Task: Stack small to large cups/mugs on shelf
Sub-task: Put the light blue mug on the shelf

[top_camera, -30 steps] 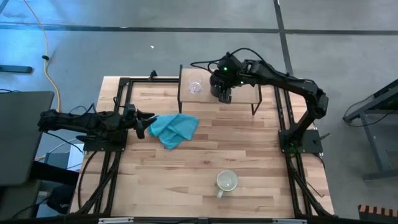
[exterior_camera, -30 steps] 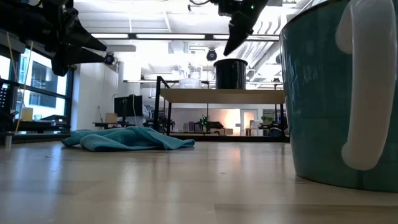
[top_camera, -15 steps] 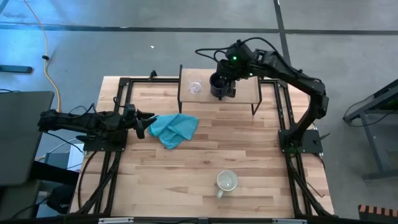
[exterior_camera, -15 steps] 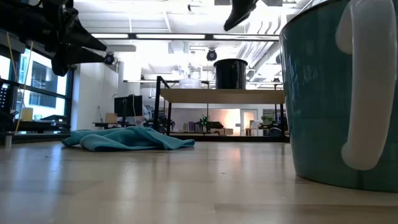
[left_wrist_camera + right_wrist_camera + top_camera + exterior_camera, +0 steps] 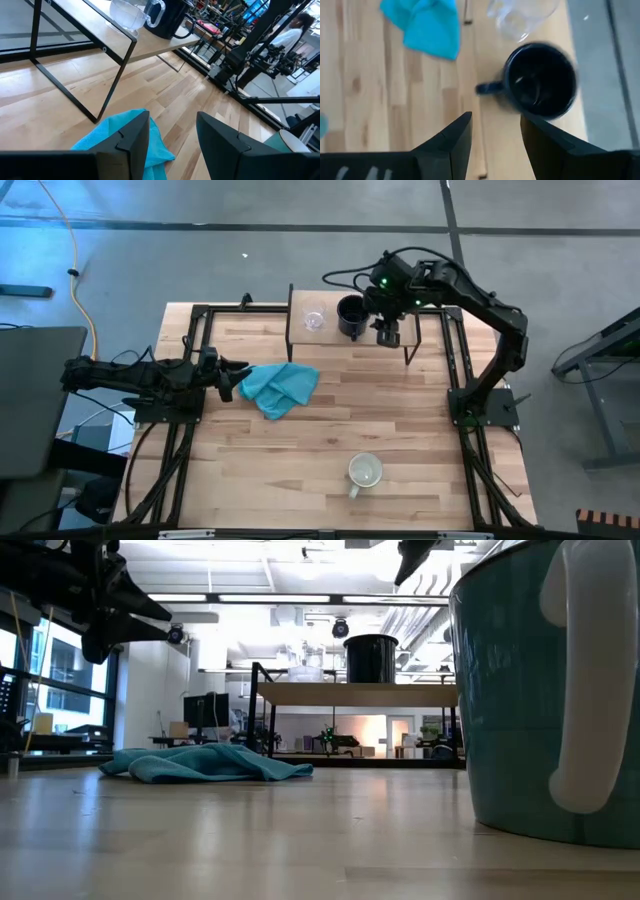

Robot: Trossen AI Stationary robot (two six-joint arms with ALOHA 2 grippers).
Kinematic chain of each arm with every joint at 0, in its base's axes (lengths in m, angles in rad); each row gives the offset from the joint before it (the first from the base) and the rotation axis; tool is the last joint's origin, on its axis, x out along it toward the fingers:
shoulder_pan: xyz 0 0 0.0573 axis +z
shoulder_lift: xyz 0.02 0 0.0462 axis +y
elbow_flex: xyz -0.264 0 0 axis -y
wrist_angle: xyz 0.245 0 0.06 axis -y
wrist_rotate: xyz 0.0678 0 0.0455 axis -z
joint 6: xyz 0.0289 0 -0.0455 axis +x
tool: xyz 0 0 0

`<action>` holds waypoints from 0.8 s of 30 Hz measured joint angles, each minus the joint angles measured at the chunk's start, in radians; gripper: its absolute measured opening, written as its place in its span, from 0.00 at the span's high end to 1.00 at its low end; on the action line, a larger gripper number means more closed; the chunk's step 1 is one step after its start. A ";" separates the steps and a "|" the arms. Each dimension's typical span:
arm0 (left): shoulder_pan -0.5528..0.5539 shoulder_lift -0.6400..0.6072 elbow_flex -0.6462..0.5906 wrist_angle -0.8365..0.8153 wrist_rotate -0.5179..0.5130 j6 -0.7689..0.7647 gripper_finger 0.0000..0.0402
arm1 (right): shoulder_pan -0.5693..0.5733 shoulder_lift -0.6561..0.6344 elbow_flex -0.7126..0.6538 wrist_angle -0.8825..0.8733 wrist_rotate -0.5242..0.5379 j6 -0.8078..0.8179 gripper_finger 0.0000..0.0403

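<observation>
Hovering empty with fingers spread, the right gripper [image 5: 388, 332] sits just beside one black mug [image 5: 350, 315] and one clear glass cup [image 5: 314, 318] on the shelf [image 5: 400, 338], one pale mug [image 5: 364, 472] well apart.

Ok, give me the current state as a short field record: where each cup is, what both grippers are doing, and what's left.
shelf: at the table's far edge, carrying two cups
glass cup: on the shelf, upright
black mug: on the shelf beside the glass cup, upright, not held
pale mug: on the table near the front edge, not yet on the shelf
blue cloth: on the table
right gripper: over the shelf next to the black mug, jaws open, empty
left gripper: by the blue cloth, jaws open, empty
remaining: the pale mug
</observation>
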 joint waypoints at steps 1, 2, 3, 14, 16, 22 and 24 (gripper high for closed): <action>0.000 0.000 0.000 0.000 0.000 0.000 0.62 | 0.002 0.000 0.000 -0.021 0.000 0.000 0.60; 0.000 0.000 0.000 0.000 0.000 0.000 0.62 | 0.005 0.000 0.000 -0.037 0.000 0.000 0.60; 0.000 0.000 0.000 0.000 0.000 -0.001 0.62 | 0.006 0.000 0.000 -0.051 0.000 0.000 0.60; 0.000 0.000 0.000 0.001 0.000 -0.022 0.62 | 0.006 -0.018 0.000 -0.076 -0.012 0.024 0.60; 0.000 0.000 0.000 0.001 0.000 -0.023 0.62 | 0.006 -0.030 0.000 -0.094 -0.020 0.031 0.60; 0.000 0.000 0.000 0.001 0.000 -0.023 0.62 | 0.005 -0.106 -0.001 -0.098 -0.020 0.029 0.60; 0.000 0.000 0.000 0.001 0.000 -0.023 0.62 | 0.005 -0.136 -0.001 -0.090 -0.020 0.028 0.60</action>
